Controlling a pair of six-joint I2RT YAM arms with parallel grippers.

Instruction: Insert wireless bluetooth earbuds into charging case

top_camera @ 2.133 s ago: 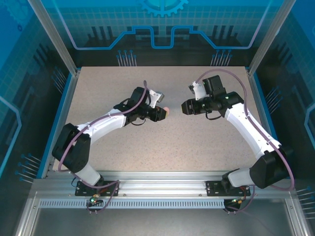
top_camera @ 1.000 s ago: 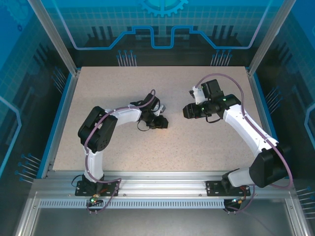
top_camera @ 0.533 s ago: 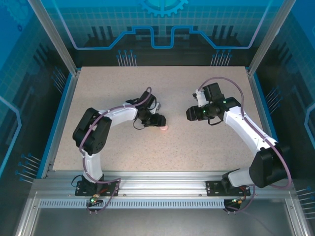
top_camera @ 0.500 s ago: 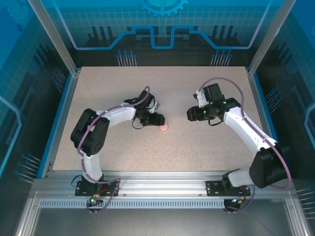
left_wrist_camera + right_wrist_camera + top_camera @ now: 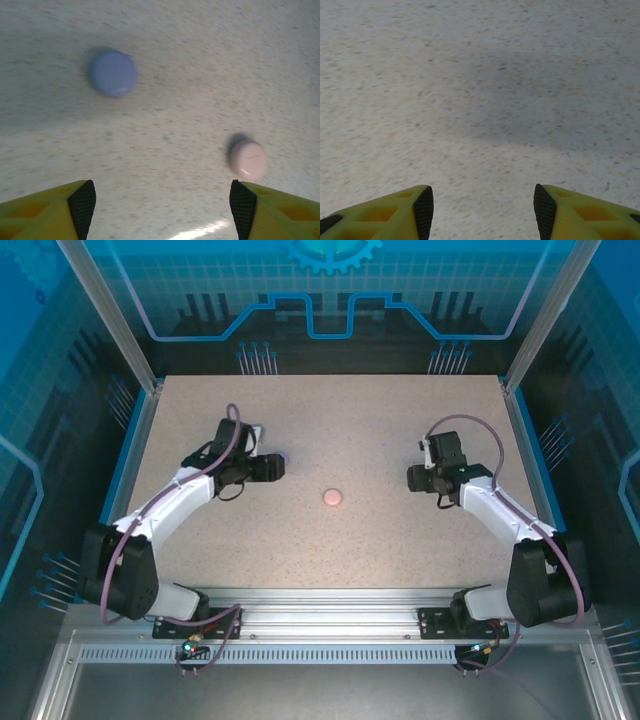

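Pink case (image 5: 332,497) mid-frame in top view, lid shut. Purple case (image 5: 113,73) upper left in left wrist view, also shut. Earbuds prob. inside, so task looks done. Left end effector (image 5: 163,202) & right end effector (image 5: 483,207) both released, empty, above counter (image 5: 400,540).

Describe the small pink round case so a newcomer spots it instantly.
Start at the speckled beige table and look at its centre. The small pink round case lies there on its own. Its one lookalike, the round case near the left gripper, is bluish-purple.
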